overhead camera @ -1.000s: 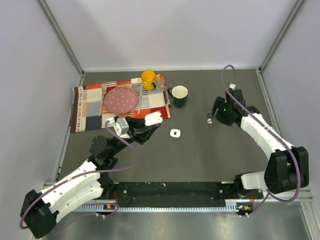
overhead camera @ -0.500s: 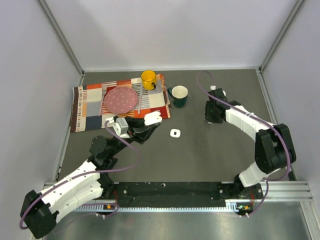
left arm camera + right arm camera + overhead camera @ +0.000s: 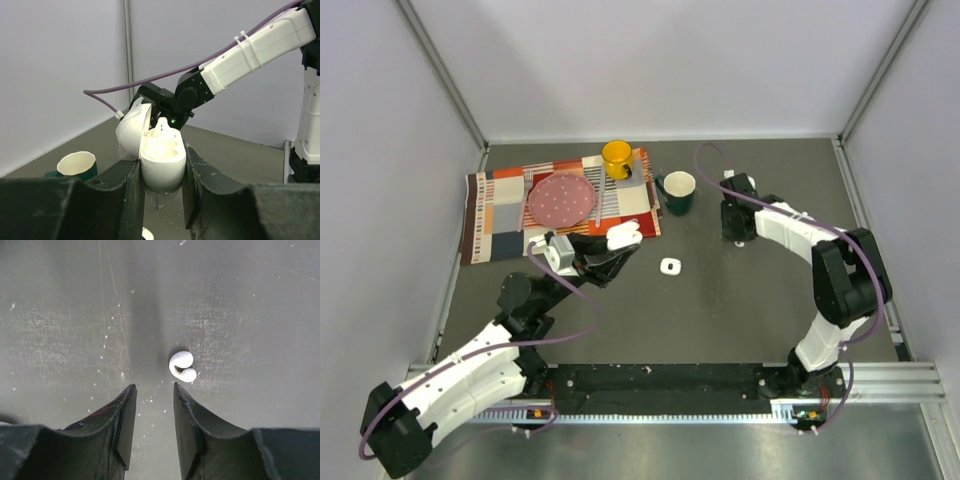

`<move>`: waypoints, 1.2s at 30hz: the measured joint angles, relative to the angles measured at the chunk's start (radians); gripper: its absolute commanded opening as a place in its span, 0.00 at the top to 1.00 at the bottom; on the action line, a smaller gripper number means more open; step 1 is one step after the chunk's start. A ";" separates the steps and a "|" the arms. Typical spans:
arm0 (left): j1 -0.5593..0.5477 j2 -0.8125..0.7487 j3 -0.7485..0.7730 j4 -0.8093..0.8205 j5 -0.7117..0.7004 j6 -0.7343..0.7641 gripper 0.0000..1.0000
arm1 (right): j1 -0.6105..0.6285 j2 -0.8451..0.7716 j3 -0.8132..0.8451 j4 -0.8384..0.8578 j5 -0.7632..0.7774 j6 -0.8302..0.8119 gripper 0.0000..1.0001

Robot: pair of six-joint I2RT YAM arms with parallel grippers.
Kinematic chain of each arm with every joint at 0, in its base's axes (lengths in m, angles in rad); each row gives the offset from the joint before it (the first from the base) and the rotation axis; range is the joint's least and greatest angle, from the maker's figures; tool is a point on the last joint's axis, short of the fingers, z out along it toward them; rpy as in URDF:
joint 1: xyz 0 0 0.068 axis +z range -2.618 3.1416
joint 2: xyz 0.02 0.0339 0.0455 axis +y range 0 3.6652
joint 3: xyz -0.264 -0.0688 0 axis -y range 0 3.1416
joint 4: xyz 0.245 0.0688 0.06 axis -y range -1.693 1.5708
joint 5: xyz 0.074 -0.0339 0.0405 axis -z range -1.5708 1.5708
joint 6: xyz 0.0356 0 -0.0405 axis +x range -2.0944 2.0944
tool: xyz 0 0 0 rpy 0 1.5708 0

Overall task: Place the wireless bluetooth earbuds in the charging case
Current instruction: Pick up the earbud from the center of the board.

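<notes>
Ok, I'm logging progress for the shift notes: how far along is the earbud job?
Done: the smooth white oval plastic charging case is open, clamped in the left pincer, apparently with one earbud already seated. In hand: the open right pincer hovers over a tiny glossy white earbud lying on the dark table, not gripping it. Left: grasp it, carry it over, insert it.

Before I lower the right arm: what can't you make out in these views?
Top view: the earbud is too small, and crowded by the right gripper, to read; only the right wrist view shows it.
Top view: whether the charging case, clamped in the left gripper, already holds a bud; its sockets are too small to read.
Top view: the small white item is too small to identify.
</notes>
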 measured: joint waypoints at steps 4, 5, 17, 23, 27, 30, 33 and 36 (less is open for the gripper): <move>0.000 -0.009 0.000 -0.010 -0.004 0.001 1.00 | 0.000 0.018 0.000 0.001 0.011 -0.005 0.65; 0.000 -0.011 0.000 -0.013 -0.005 0.001 1.00 | 0.000 0.023 0.000 0.001 0.014 -0.008 0.65; 0.000 -0.013 0.000 -0.027 -0.012 0.001 1.00 | 0.001 0.082 0.006 -0.001 0.051 -0.034 0.65; 0.000 -0.012 0.000 -0.027 -0.012 0.001 1.00 | 0.002 0.090 0.015 0.001 0.075 -0.040 0.64; 0.000 -0.012 0.000 -0.027 -0.012 0.001 1.00 | 0.002 0.099 0.024 -0.001 0.093 -0.047 0.64; 0.000 -0.012 0.000 -0.027 -0.012 0.001 1.00 | 0.005 0.113 0.039 -0.006 0.102 -0.050 0.66; 0.000 -0.012 0.000 -0.027 -0.013 0.001 1.00 | 0.006 0.117 0.041 -0.007 0.112 -0.053 0.67; 0.000 -0.012 0.000 -0.027 -0.013 0.000 1.00 | 0.008 0.118 0.041 -0.007 0.122 -0.054 0.69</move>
